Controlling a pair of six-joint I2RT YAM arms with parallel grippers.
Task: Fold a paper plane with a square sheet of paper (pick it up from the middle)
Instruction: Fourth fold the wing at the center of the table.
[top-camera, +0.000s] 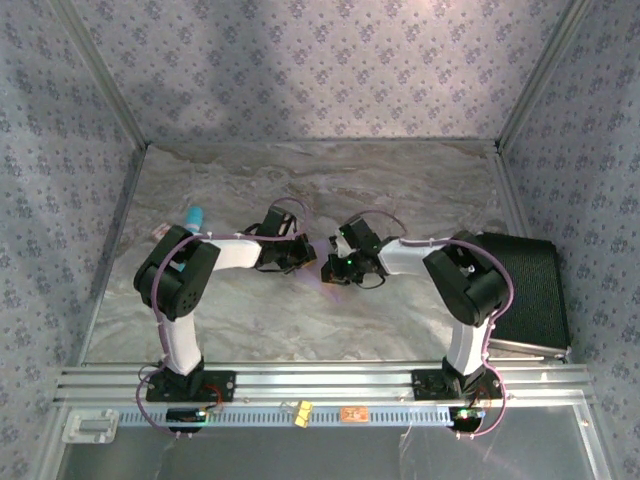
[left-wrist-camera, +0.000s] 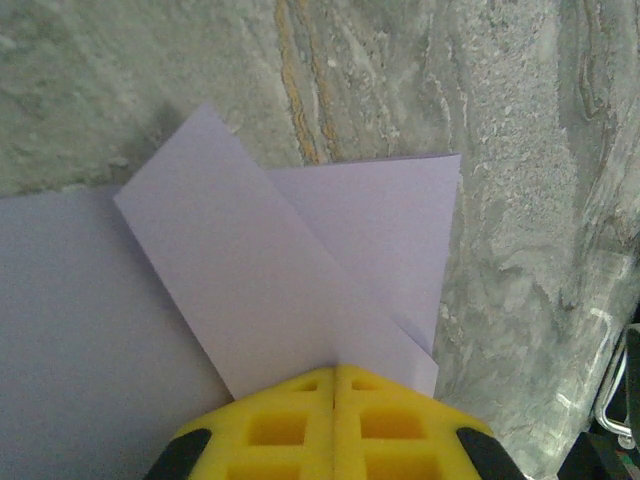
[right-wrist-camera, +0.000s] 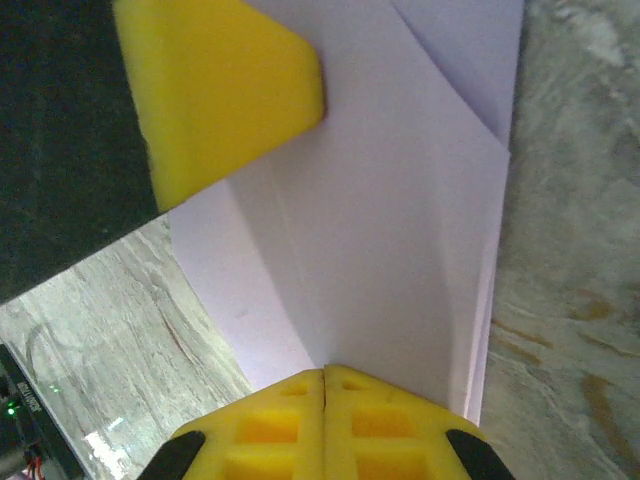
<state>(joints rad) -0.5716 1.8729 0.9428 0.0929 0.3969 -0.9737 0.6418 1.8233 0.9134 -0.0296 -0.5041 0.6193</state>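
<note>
1. Yellow and blocky, the left gripper (left-wrist-camera: 334, 372) sits closest to us in the left wrist view. Its two tips are pressed together with no gap, nipping an edge of the square sheet of paper (left-wrist-camera: 250, 270).
2. We see the lavender sheet partly folded. One long flap lies slantwise over a second layer, and the flap widens toward the closed tips. More of the sheet spreads off to the left.
3. Grey marbled table (left-wrist-camera: 520, 200) shows beyond the paper and to its right.
4. From the right wrist view, we find the right gripper (right-wrist-camera: 324, 372) also clamped tight, pinching the same sheet. The folded layers fan away from its tips.
5. At the upper left of that view, one yellow finger (right-wrist-camera: 220, 90) of the left gripper touches the far part of the sheet.
6. From above, we see both arms bent inward, with the two grippers nearly tip to tip near the middle of the table. The paper between them is mostly hidden.
7. We also note a black mat (top-camera: 525, 290) at the table's right edge, just beside the right arm.
8. A small teal item (top-camera: 196, 214) lies near the left arm, well apart from the paper.
</note>
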